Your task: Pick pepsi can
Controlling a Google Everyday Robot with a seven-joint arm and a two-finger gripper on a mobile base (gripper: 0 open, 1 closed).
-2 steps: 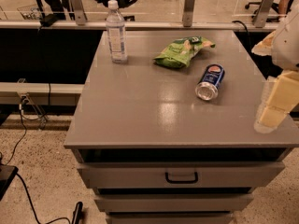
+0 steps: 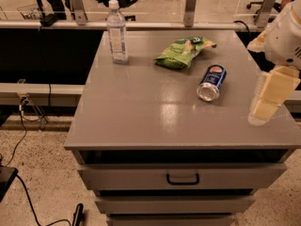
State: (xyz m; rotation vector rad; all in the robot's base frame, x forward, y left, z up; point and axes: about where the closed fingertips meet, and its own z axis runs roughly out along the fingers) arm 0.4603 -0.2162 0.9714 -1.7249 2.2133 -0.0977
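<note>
The pepsi can [image 2: 211, 82] is dark blue and lies on its side on the grey cabinet top [image 2: 141, 112], right of centre, with its silver top facing the front. My gripper [image 2: 270, 97] is cream-coloured and hangs from the white arm [image 2: 284, 34] at the right edge of the top. It is to the right of the can, apart from it, and holds nothing that I can see.
A clear water bottle [image 2: 117, 32] stands upright at the back left. A green snack bag [image 2: 182, 52] lies behind the can. Drawers with a dark handle [image 2: 182, 179] are in front. A rail and glass run behind, and cables lie on the floor at left.
The gripper has shifted slightly to the left, toward the can. The can, bottle and bag have not moved.
</note>
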